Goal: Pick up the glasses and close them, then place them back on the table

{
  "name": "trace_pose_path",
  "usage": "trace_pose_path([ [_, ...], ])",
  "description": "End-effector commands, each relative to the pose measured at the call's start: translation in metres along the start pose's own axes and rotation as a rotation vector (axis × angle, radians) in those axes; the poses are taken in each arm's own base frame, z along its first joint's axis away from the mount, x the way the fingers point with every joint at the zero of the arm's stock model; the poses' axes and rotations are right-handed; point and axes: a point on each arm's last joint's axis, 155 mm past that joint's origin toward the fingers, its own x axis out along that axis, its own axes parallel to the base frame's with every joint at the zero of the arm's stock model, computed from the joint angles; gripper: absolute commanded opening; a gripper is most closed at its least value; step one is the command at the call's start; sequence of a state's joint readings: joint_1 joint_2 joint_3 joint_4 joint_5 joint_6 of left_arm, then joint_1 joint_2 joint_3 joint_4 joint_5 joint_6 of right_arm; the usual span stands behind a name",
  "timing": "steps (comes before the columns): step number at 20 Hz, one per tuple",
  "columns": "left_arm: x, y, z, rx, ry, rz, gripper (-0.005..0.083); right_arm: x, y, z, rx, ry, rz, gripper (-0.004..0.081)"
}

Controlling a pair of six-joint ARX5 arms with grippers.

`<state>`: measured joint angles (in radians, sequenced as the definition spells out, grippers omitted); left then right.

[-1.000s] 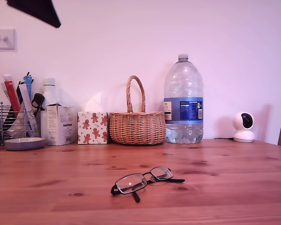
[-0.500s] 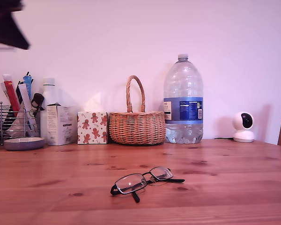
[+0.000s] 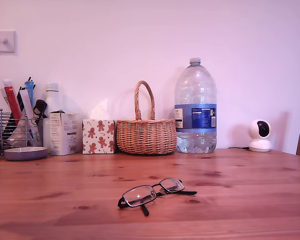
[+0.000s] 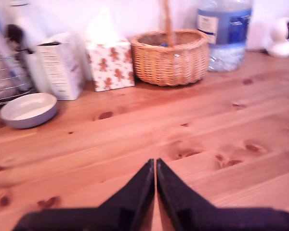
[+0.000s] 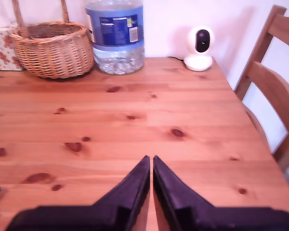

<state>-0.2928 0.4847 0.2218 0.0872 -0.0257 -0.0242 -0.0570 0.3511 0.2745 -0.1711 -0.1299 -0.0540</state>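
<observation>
The glasses (image 3: 155,192) lie apart from both grippers' fingers (image 4: 143,185).

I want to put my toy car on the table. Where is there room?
The table is bare between the glasses and the back row, and towards the exterior view's right below the white camera. It is crowded along the wall: wire rack, tissue box, wicker basket, water bottle.

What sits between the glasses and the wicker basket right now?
Nothing: in the exterior view only bare table lies between the glasses and the wicker basket.
</observation>
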Motion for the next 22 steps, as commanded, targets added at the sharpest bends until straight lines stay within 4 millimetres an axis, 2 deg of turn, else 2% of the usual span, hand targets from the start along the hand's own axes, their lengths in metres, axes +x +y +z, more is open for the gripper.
trace_pose_path([
  [1,-0.003,0.002,-0.017,-0.010,0.015,0.006,-0.0021,0.002,0.006,-0.015,-0.007,0.009,0.027,-0.0011],
  [3,-0.006,0.002,-0.021,-0.015,0.005,0.009,-0.0021,0.000,0.010,-0.015,-0.030,-0.014,0.047,-0.0011],
  [8,-0.014,0.001,-0.034,-0.027,0.006,0.000,-0.0021,-0.010,0.013,0.002,-0.044,-0.093,0.054,-0.0011],
  [13,-0.016,0.001,-0.040,-0.026,0.028,0.001,-0.0021,-0.010,0.014,-0.027,0.001,0.020,0.059,-0.0011],
  [22,-0.021,0.002,-0.083,-0.021,0.203,0.008,-0.0021,-0.018,0.018,-0.086,0.038,0.257,0.072,-0.0011],
])
